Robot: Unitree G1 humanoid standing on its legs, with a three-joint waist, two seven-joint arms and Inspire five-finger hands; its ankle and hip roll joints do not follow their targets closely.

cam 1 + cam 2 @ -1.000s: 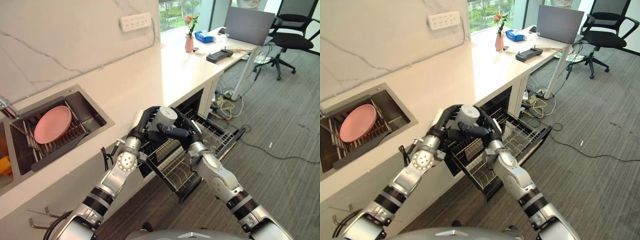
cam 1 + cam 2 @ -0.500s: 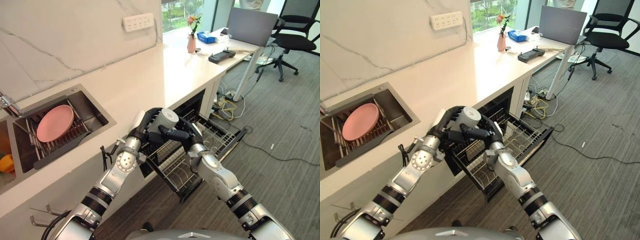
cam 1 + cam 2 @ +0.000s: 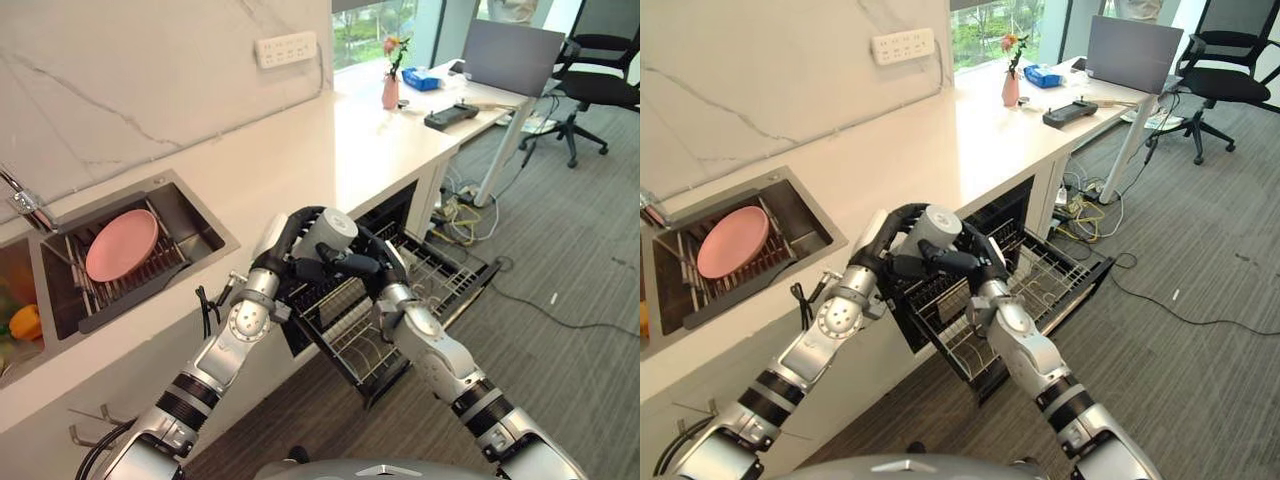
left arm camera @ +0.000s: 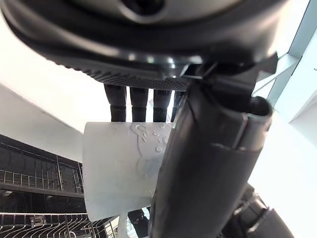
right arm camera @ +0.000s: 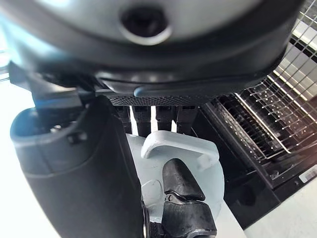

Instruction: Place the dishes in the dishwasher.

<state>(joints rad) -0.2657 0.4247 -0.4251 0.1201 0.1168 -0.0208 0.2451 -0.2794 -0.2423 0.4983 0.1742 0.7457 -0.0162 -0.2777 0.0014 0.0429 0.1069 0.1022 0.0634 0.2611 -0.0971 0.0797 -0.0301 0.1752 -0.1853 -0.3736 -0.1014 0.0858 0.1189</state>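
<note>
Now: white mug (image 3: 328,231) tilted, base up; left hand (image 3: 289,243) & right hand (image 3: 352,264) fingers both gripping it.

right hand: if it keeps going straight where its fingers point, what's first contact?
The white mug, which the right hand already grips. Past it is the left hand on the other side; depth beyond is unclear.
</note>
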